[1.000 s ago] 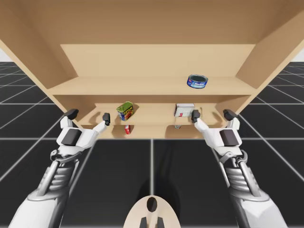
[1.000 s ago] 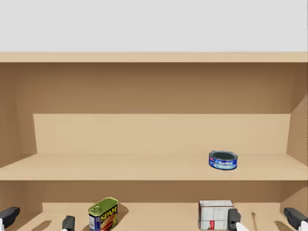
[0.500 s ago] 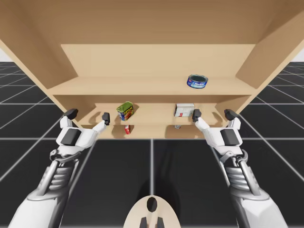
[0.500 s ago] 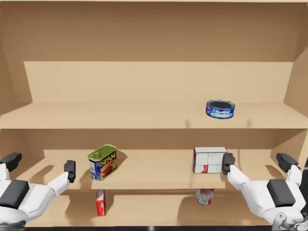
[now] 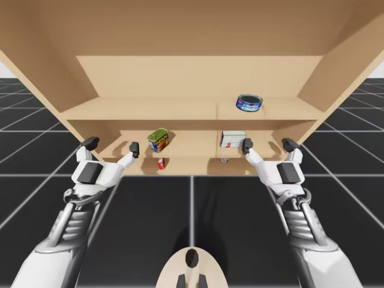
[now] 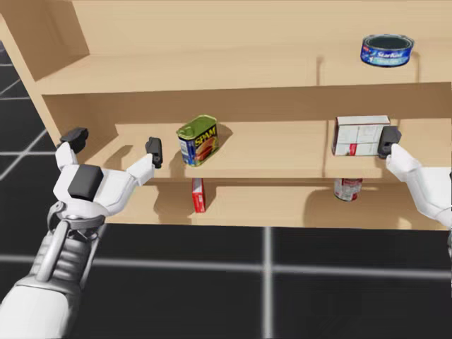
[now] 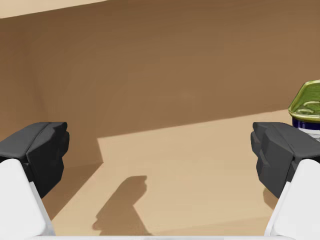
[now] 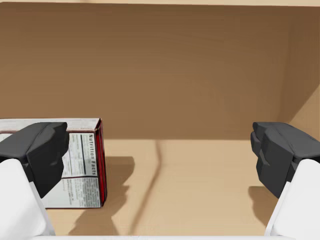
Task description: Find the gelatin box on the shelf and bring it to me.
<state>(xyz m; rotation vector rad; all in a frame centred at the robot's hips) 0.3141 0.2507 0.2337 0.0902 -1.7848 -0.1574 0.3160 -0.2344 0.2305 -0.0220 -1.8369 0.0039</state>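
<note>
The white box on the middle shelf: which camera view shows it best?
The head view: the white box shows nearly whole. In the right wrist view a finger of my right gripper hides part of it; the high view shows it far off.

White-shelled arms (image 5: 57,240) with grey coiled wrists (image 5: 77,217); left hand (image 5: 112,145) and right hand (image 5: 267,144) have black fingertips (image 5: 134,147).

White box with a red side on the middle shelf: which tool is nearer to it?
Right. My right tool hangs open right beside the white box with a red side. My left tool is open farther off, on the far side of the green-topped can.
</note>
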